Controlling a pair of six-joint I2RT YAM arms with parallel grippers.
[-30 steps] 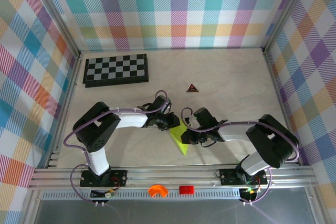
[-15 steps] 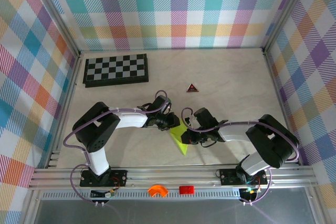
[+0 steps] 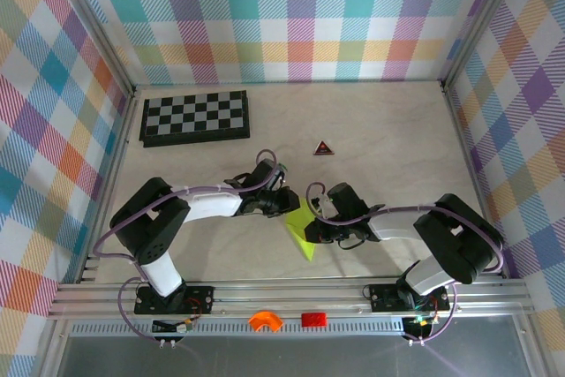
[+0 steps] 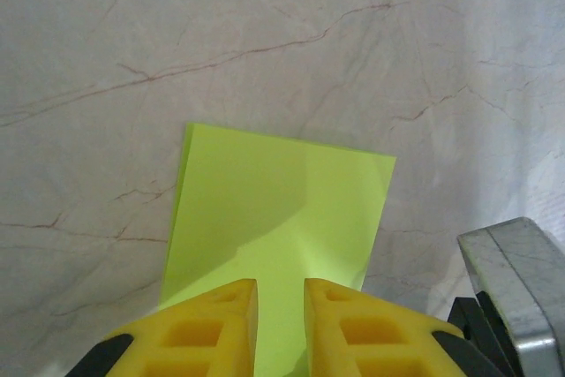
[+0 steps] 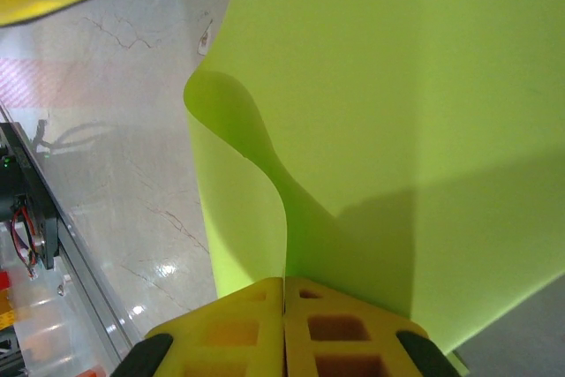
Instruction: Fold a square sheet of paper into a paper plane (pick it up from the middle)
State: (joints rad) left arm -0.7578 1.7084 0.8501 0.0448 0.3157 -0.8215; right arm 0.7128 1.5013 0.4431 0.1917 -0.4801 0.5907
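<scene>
Near the counter's (image 3: 388, 139) front edge, our right claw (image 5: 284, 282) is clamped on the light, floppy paper plane (image 4: 282, 200). Our left claw (image 4: 281, 284) hovers barely ajar; best gripped mid-crease.

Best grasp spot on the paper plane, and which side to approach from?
Probably the raised fold at mid-length of the paper plane, where the right end effector pinches it, coming in low from the robot's right. Elsewhere the sheet lies flat on the table, which leaves no edge for fingers to get under.

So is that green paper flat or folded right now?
Folded: the paper plane tapers to a point, and one layer curls up where the right fingers pinch it.
</scene>
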